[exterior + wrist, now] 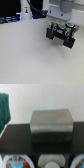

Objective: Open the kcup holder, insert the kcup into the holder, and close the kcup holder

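In the wrist view a dark boxy unit, the kcup holder (51,126), stands on a black surface, and its front looks closed. My gripper (60,38) hangs above the white table at the exterior view's upper right. Its fingers (50,34) are spread apart and nothing clear shows between them. The holder does not show beneath the gripper in the exterior view. The kcup cannot be made out in either view; both frames are blurred.
A row of white round pods (20,162), one with a reddish top, lies along the wrist picture's edge. A teal-green shape (4,109) sits at its corner. Dark equipment (10,20) and a blue light (31,17) stand at the table's back.
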Tool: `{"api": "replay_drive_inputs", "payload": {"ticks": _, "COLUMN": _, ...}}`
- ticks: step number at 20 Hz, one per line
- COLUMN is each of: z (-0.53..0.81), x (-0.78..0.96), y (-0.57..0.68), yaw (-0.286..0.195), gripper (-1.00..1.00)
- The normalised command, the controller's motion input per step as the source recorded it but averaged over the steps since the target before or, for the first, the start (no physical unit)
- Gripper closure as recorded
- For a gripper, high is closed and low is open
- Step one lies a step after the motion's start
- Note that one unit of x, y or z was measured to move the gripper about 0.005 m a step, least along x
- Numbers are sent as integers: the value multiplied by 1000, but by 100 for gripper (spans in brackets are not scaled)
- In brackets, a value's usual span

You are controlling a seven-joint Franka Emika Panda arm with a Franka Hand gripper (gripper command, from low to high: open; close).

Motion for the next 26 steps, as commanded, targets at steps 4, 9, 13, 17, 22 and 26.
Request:
{"api": "replay_drive_inputs", "payload": {"ticks": 4, "z": -242, "x": 61, "y": 230, "yaw": 160, "gripper": -100}}
{"api": "replay_drive_inputs", "payload": {"ticks": 9, "z": -231, "x": -53, "y": 216, "yaw": 223, "gripper": -100}}
{"api": "replay_drive_inputs", "payload": {"ticks": 13, "z": -116, "x": -293, "y": 297, "yaw": 166, "gripper": -100}}
{"api": "replay_drive_inputs", "payload": {"ticks": 17, "z": -14, "x": -524, "y": 327, "yaw": 144, "gripper": -100}}
{"api": "replay_drive_inputs", "payload": {"ticks": 22, "z": 0, "x": -637, "y": 496, "yaw": 86, "gripper": -100}}
{"api": "replay_drive_inputs", "payload": {"ticks": 26, "z": 34, "x": -581, "y": 620, "yaw": 48, "gripper": -100}}
